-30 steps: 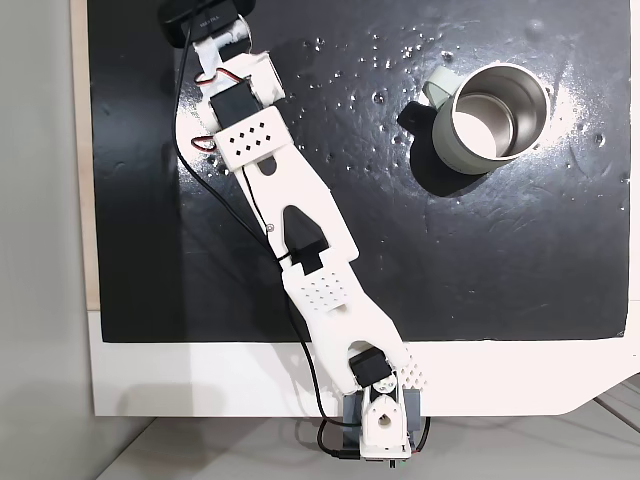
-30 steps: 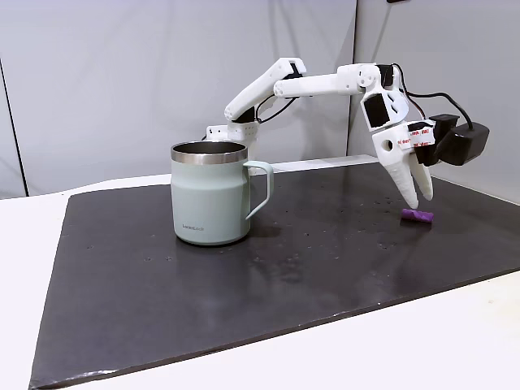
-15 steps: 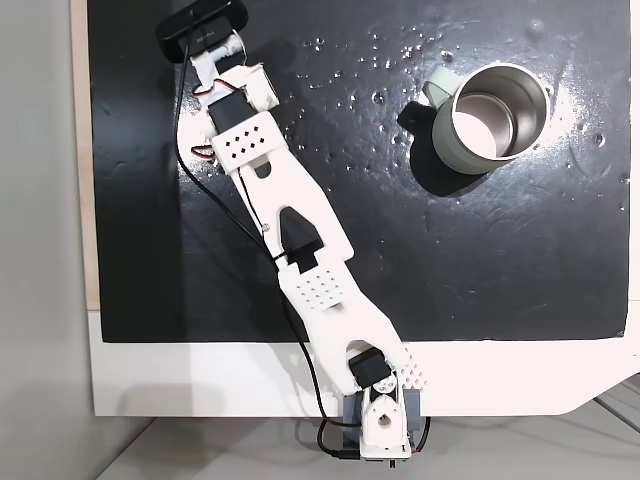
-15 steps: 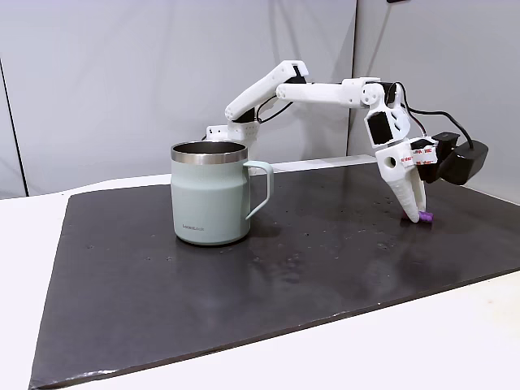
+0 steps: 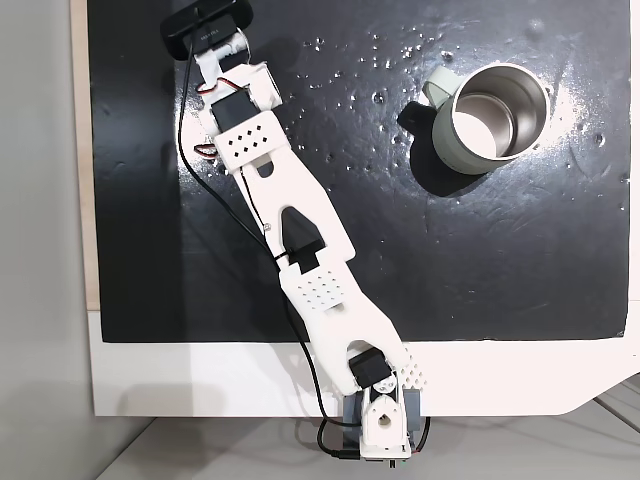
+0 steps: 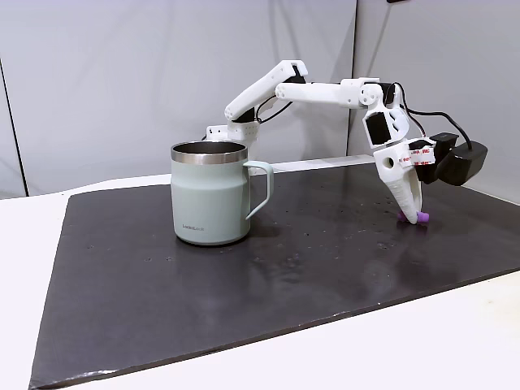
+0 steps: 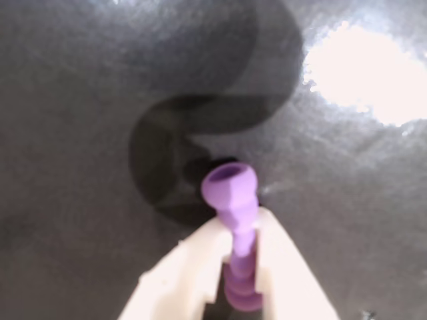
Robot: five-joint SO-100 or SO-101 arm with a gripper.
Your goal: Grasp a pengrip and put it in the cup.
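While one pale grey-green steel-lined mug stands left of centre in a fixed view, the white two-finger gripper reaches the black mat at right. Its fingers are closed tight around one small light-purple soft pengrip, low centre in the wrist view.

Fixed views bright, sharp; glare on black mat. Wrist view blurred, shadowed.

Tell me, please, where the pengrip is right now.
The pengrip sits between the closed claw in the wrist view; in a fixed view it lies on the black mat at the right, far from the cup.
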